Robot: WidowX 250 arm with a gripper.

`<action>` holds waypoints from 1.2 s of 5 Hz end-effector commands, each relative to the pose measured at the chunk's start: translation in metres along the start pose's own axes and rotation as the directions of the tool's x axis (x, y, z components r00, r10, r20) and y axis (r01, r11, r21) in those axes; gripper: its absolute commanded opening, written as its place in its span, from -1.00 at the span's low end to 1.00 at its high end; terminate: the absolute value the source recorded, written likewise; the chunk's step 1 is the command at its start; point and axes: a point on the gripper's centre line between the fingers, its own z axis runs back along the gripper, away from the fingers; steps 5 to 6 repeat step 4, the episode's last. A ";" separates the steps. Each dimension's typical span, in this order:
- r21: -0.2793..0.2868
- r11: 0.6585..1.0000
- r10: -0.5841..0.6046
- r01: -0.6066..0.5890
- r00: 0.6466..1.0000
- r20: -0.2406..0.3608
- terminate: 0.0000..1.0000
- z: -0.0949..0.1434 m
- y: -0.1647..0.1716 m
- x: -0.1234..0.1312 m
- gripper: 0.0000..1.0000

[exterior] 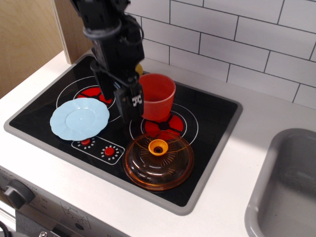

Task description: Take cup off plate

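Note:
The red-orange cup (pixel 159 96) stands upright on the black stove top over the right burner, apart from the pale blue scalloped plate (pixel 79 118), which lies bare on the left burner. My black gripper (pixel 121 102) hangs between cup and plate, right beside the cup's left wall. Its jaws look spread, with one finger (pixel 131 106) next to the cup. The cup's handle is hidden behind the gripper.
An orange transparent domed lid (pixel 158 159) lies just in front of the cup. A bit of a yellow object (pixel 140 69) peeks out behind the arm. Stove knobs (pixel 103 151) are at the front, a grey sink (pixel 289 187) at the right, and a tiled wall behind.

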 end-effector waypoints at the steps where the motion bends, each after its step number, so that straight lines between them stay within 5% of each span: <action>1: 0.039 0.999 0.026 -0.031 0.991 0.129 -1.00 0.057 0.007 0.015 1.00; 3: 0.039 0.999 0.026 -0.031 0.991 0.129 -1.00 0.057 0.007 0.015 1.00; 4: 0.039 0.999 0.026 -0.031 0.991 0.129 1.00 0.057 0.007 0.015 1.00; 6: 0.039 0.999 0.026 -0.031 0.991 0.129 1.00 0.057 0.007 0.015 1.00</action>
